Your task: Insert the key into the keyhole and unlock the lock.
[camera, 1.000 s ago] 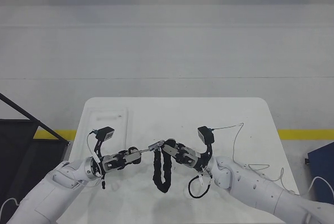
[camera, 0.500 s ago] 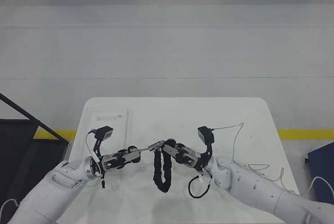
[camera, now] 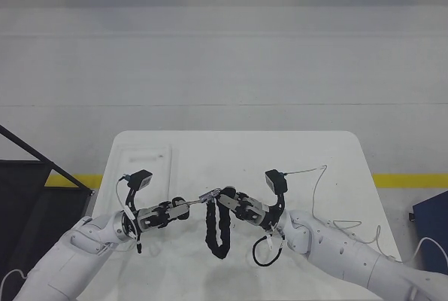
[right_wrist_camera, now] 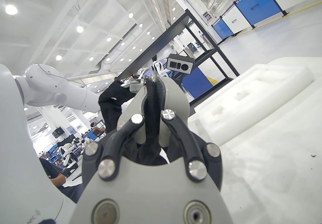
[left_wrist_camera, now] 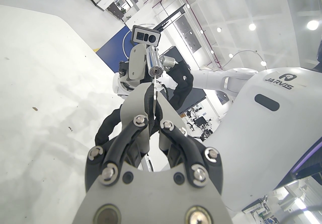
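Note:
The lock is a silver cylinder (camera: 207,197) on a chain in a black fabric sleeve (camera: 216,229), which hangs in a loop down to the table. My right gripper (camera: 225,198) is shut on the sleeve just behind the cylinder and holds it above the table's middle. In the right wrist view the black sleeve fills the shut right gripper (right_wrist_camera: 153,81). My left gripper (camera: 185,205) faces it from the left and is shut on the key (left_wrist_camera: 153,99). The key's blade tip sits at the keyhole (left_wrist_camera: 155,74) in the cylinder's end face (left_wrist_camera: 153,61).
A white foam tray (camera: 143,169) with cut-out pockets lies along the table's left side. A black cable loop (camera: 265,252) hangs by the right arm. A thin white wire (camera: 314,180) trails over the table's right part.

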Available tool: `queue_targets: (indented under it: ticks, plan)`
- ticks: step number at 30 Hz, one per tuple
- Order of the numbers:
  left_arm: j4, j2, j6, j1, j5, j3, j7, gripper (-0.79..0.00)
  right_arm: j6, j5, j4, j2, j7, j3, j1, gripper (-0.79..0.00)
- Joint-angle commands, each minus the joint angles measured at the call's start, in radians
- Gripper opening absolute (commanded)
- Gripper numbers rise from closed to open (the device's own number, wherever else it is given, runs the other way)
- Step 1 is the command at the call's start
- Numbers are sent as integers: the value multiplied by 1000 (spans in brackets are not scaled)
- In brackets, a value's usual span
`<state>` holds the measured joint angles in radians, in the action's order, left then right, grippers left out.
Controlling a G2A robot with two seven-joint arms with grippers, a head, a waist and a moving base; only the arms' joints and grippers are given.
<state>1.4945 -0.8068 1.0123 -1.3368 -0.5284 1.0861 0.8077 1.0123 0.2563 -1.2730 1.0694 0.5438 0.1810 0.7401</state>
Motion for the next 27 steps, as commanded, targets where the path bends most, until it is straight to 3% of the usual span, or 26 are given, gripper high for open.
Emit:
queue_targets:
  ticks: [1,13,27]
  plan:
    - [0,-3,0,-1,1,3,0,-785,0,0,0,0,0,0,0,-785]
    - [2,-24,0,-18,76,32,-41,-785,0,0,0,0,0,0,0,-785]
    - [67,-38,-55,-45,147,44,-127,-785,0,0,0,0,0,0,0,-785]
